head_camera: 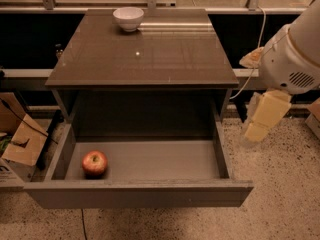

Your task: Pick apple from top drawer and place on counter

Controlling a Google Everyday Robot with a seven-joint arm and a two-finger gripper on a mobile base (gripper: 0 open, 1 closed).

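Apple (94, 163) is seen front-left in top drawer (160, 160); firm, smooth, likely slippery, best gripped across the middle; claw (264, 118) is held beside the desk (150, 59), state can't be told

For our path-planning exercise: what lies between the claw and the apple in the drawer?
In the camera view, the claw hangs right of the top drawer, outside it. Between it and the apple: the drawer's right wall, then bare drawer floor.

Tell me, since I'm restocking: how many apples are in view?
1. The apple lies in the top drawer, front, picture's left; the dark recess behind could hide more. The gripper hangs outside, picture's right.
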